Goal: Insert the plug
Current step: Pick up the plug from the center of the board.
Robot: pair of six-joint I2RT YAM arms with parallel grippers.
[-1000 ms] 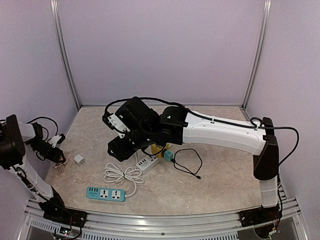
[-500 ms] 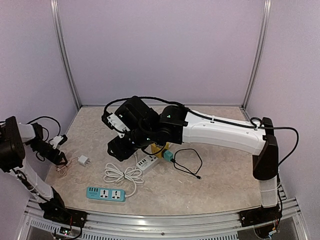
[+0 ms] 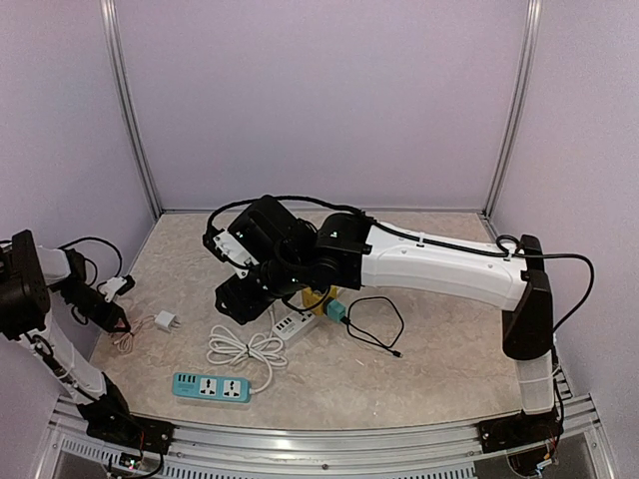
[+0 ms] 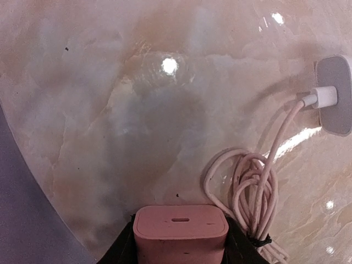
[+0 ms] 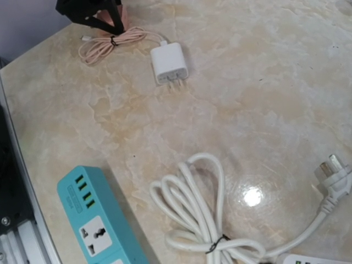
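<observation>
Pink adapter [image 4: 180,225] seems clamped in the left gripper [image 4: 180,245]; a shallow hold could let it twist. Right gripper [image 3: 236,299]: cannot tell whether open.

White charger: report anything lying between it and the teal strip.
Nothing visible does. Bare table separates the white charger from the teal strip. The coiled white cable lies off to one side of that path.
</observation>
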